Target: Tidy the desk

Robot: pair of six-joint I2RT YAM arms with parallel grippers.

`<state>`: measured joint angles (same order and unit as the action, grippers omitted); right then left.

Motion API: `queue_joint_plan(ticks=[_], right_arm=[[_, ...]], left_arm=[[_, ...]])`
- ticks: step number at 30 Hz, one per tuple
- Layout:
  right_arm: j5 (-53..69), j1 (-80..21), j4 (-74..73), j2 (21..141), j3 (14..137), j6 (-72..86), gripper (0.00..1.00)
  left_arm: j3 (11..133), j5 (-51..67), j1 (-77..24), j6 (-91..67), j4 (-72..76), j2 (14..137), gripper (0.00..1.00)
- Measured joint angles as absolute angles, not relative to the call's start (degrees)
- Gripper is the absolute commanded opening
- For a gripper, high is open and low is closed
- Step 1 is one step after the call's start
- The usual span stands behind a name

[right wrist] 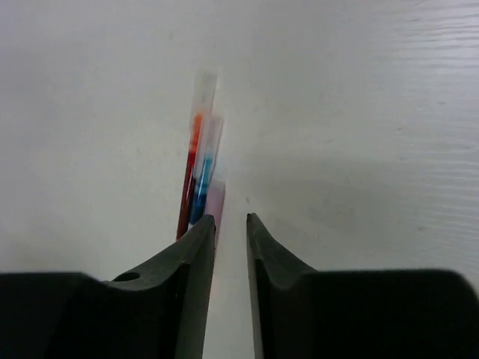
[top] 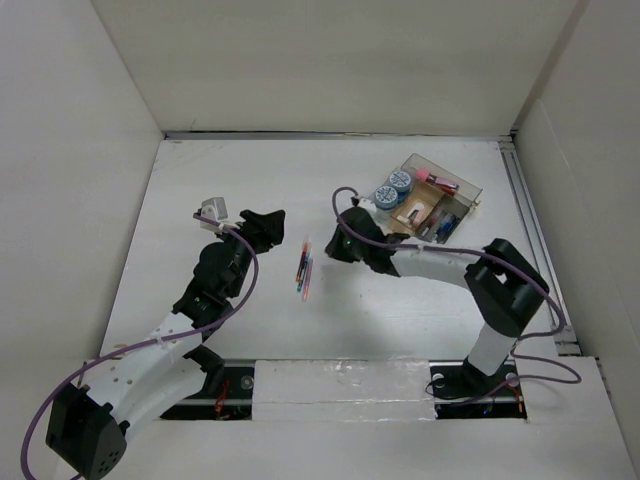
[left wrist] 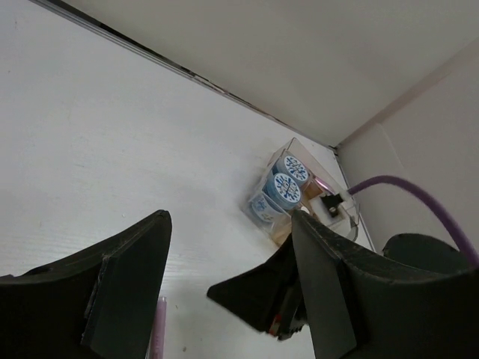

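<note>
The table (top: pixel 230 180) is white; the pens (top: pixel 303 268) are red, blue and pink; the round lids (top: pixel 394 187) carry a blue-and-white pattern.

No text, label, brand or number can be read anywhere. The round blue lids (left wrist: pixel 287 188) in the clear tray (top: pixel 448 172) carry a pattern too small to make out.

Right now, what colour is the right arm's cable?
Purple cable, clearest in the left wrist view.

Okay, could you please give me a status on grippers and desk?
Left gripper open, empty. Right gripper narrowly open, empty, pointed at the pens. Pens lie loose on the desk; nothing in the way.
</note>
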<state>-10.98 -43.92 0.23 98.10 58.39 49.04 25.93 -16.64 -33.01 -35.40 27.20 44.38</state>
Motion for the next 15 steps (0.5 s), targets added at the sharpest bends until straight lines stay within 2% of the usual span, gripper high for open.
queue_joint_plan(ticks=[2,5,15], right_arm=[[-11.4,-47.5,-1.4,100.5,60.7,48.1,0.43],[-12.5,-50.9,-3.8,103.4,64.8,47.1,0.45],[-14.0,-52.6,-8.1,108.7,69.2,46.3,0.3]], left_arm=[[25.9,-16.8,-33.0,-35.4,27.2,44.4,0.62],[25.9,-16.8,-33.0,-35.4,27.2,44.4,0.62],[26.0,-16.7,-33.0,-35.4,27.2,44.4,0.62]])
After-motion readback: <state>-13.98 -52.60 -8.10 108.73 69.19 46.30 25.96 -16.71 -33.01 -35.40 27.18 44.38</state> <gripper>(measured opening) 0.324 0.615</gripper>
